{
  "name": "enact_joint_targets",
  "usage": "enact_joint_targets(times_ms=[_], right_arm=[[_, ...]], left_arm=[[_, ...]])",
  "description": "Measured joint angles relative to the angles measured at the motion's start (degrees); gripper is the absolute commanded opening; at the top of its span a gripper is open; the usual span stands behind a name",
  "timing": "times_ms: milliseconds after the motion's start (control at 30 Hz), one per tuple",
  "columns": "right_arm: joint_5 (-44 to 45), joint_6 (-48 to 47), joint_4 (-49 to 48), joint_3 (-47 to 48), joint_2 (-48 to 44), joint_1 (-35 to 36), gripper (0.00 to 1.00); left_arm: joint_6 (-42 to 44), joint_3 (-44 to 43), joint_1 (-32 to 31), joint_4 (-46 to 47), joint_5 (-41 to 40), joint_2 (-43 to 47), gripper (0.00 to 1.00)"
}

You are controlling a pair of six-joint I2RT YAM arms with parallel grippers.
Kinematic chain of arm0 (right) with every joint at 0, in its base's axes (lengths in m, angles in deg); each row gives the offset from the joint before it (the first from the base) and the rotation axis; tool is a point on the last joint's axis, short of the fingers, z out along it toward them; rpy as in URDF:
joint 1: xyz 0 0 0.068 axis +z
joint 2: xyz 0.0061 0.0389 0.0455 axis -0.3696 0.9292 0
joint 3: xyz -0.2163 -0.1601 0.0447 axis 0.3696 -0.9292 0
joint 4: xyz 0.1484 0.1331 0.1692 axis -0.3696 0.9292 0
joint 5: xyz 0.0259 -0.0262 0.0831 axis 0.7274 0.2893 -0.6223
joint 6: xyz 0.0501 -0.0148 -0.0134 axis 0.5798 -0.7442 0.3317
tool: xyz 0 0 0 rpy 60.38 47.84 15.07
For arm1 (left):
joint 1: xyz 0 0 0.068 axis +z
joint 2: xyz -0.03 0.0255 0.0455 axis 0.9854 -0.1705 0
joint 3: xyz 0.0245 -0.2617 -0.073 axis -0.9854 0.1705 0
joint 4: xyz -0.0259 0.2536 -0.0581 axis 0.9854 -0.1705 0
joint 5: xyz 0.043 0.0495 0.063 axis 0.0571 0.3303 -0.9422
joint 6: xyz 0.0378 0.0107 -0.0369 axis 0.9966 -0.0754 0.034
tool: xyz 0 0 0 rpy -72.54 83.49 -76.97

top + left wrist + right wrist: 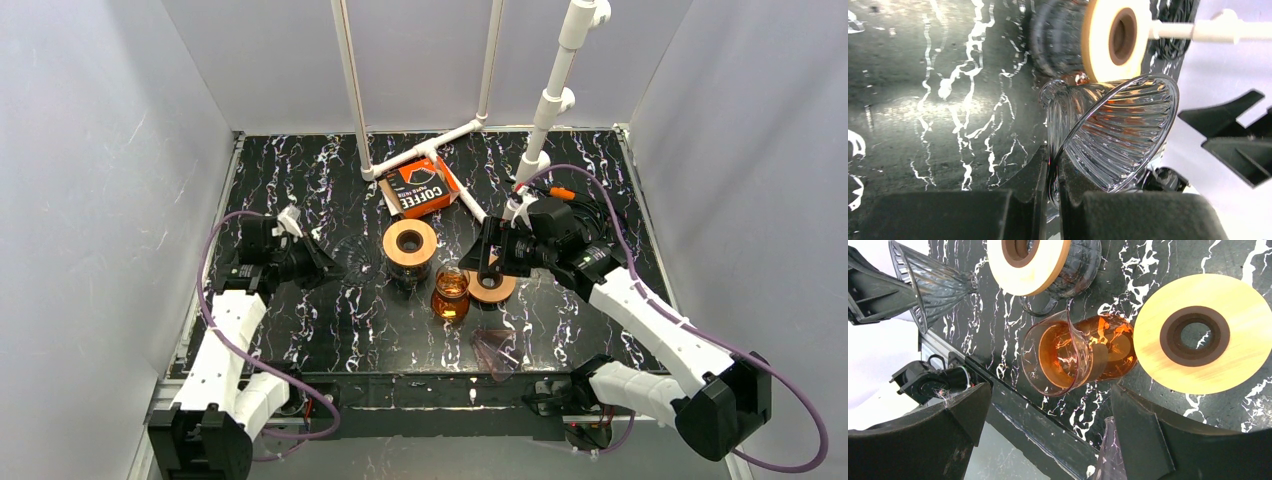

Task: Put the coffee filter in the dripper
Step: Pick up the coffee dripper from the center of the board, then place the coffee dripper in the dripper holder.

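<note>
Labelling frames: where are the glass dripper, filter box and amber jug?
glass dripper (1128, 135), left wrist view, ribbed wall.
filter box (420, 187), top view, printed lid.
amber jug (1115, 342), right wrist view, orange body.

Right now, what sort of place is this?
Probably a robot test booth staged for pour-over coffee: white panel walls boxing in a black marbled table, a coffee filter box, and a glass dripper pinched in the left gripper.

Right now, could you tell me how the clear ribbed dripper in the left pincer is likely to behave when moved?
The clear ribbed dripper looks like glass or hard plastic, so probably rigid and possibly fragile. The left pincer pinches only its thin rim, so the glossy wall may slip or pivot. Laid down, its cone would likely roll in an arc.
</note>
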Motion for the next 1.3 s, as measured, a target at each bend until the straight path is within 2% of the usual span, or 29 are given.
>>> enact_joint_targets(times_ms=[267, 533, 967, 1300], right_arm=[[-1.4, -0.7, -0.7, 1.1, 1.8, 0.0, 0.98], [-1.5, -0.7, -0.8, 1.1, 1.8, 0.0, 0.98], [-0.9, -0.7, -0.8, 1.0, 1.0, 0.0, 0.98], [-0.6, -0.7, -0.9, 1.0, 0.6, 0.0, 0.98]], left_arm=[[0.7, -4.3, -8.5, 1.3, 0.2, 1.1, 0.00], [0.7, -8.3, -13.3, 2.2, -0.2, -0.1, 0.00], [-3.1, -9.1, -14.4, 6.0, -1.1, -2.8, 0.00], [-6.0, -13.6, -14.6, 7.4, -1.6, -8.5, 0.00]])
